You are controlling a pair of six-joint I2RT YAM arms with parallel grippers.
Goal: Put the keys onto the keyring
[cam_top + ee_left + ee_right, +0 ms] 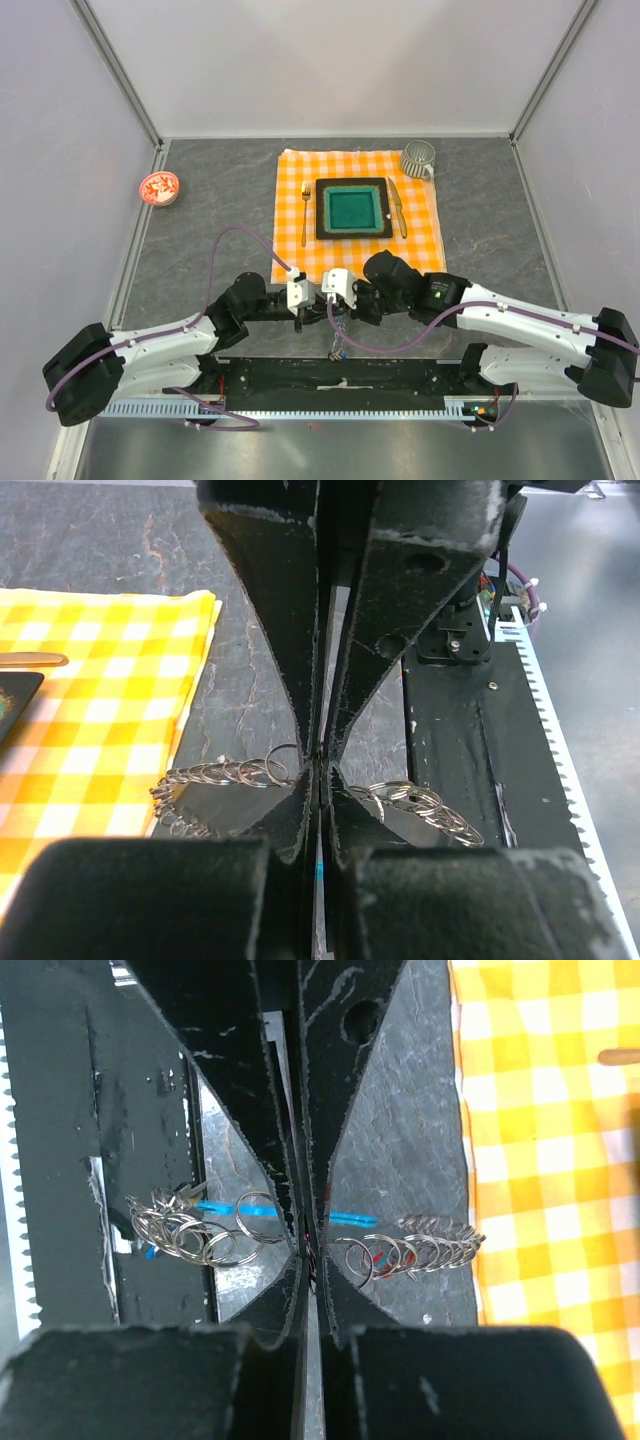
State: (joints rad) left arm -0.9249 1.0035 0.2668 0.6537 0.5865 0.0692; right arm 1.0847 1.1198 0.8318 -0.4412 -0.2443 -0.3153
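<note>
The keyring is a silvery chain of many small linked rings. Its cyan clip shows behind the right jaws. Both grippers meet just above the table's front edge, below the cloth. My left gripper is shut on the chain, with rings on either side of the jaws. My right gripper is shut on the same chain. Small red tags and a blue one show among the rings.
An orange-checked cloth holds a dark plate with a green centre, a fork and a knife. A grey mug stands at its far right corner. A red-and-white dish lies far left. The black base rail runs along the front.
</note>
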